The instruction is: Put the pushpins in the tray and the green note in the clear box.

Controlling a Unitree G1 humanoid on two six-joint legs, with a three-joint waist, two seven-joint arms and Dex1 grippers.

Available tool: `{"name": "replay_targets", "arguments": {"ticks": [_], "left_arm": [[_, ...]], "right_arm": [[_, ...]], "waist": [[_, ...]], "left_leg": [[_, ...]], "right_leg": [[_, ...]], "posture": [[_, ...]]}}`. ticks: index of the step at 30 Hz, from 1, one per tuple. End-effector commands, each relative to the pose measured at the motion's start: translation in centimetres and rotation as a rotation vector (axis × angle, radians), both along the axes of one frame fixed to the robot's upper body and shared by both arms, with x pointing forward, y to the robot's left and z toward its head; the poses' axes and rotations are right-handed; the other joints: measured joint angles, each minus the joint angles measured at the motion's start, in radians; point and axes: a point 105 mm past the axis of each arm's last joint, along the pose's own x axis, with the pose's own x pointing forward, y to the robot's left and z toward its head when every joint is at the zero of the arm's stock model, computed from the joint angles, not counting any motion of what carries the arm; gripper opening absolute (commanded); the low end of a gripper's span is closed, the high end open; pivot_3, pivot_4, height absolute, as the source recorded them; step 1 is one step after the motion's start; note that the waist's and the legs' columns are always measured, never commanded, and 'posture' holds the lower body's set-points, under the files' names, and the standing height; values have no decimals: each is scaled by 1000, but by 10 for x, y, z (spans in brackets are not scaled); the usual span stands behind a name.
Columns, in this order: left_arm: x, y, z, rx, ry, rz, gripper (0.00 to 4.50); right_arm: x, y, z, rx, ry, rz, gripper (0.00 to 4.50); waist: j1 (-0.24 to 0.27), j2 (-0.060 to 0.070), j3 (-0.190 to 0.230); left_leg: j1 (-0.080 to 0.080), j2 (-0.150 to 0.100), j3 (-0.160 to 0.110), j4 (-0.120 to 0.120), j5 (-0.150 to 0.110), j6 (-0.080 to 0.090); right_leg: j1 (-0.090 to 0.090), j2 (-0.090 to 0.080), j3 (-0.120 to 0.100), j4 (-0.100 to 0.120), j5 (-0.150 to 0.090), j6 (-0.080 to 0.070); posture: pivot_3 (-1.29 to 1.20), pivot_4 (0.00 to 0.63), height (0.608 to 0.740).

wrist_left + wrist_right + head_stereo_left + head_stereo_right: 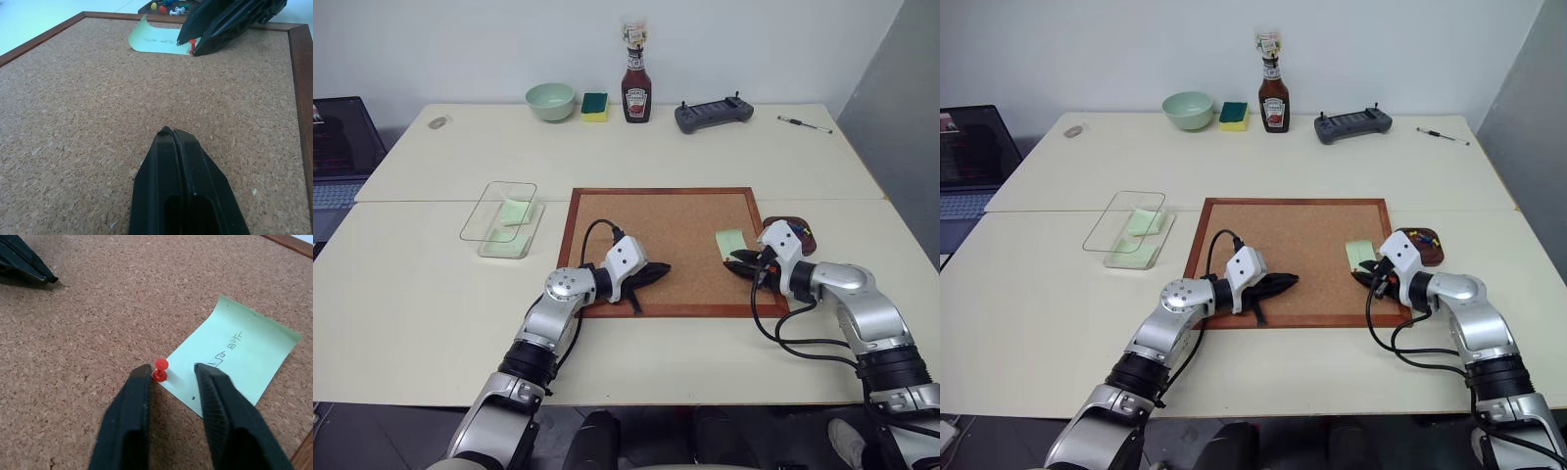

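We saw even, bright indoor light, soft shadows under both arms, and slightly soft wrist close-ups

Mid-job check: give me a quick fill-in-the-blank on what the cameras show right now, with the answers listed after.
1. The pushpin between the right end effector's fingers has a ____ head.
2. That pin holds a corner of the green note to the ____.
3. The left end effector, over the corkboard, has its fingers ____.
4. Other pushpins already lie in the ____.

Missing words: red; corkboard; shut; tray
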Motion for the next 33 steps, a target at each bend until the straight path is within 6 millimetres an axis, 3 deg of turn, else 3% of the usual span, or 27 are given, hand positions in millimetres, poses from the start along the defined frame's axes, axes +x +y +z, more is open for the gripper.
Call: {"name": "replay_targets", "arguments": {"ticks": [1,4,16,25,29,33], "left_arm": [[-5,1,-17,32,52,4,0],[-5,1,-17,33,52,3,0],[-7,2,-19,37,58,1,0],[-7,1,-17,25,58,-1,0],[-1,0,0,-29,15,11,0],[13,5,34,-90,-98,58,680]], "right_arm": [[4,2,14,6,-60,15,514],[3,3,18,13,-68,20,18],[-1,5,52,52,-167,50,18],[-6,9,65,40,-202,85,18],[-7,13,67,37,-211,100,18],[-8,16,70,41,-217,113,0]], "waist": [[0,0,0],[0,0,0],[0,0,0],[0,0,0],[0,0,0],[0,-2,1]], "left_leg": [[0,0,0,0,0,0],[0,0,0,0,0,0],[0,0,0,0,0,0],[0,0,0,0,0,0],[0,0,0,0,0,0],[-1,0,0,0,0,0]], "right_leg": [[0,0,0,0,0,0],[0,0,0,0,0,0],[-1,0,0,0,0,0],[0,0,0,0,0,0],[0,0,0,0,0,0],[-1,0,0,0,0,0]], "posture": [[0,150,740],[0,150,740],[0,150,740],[0,150,740],[0,150,740],[0,150,740]]}}
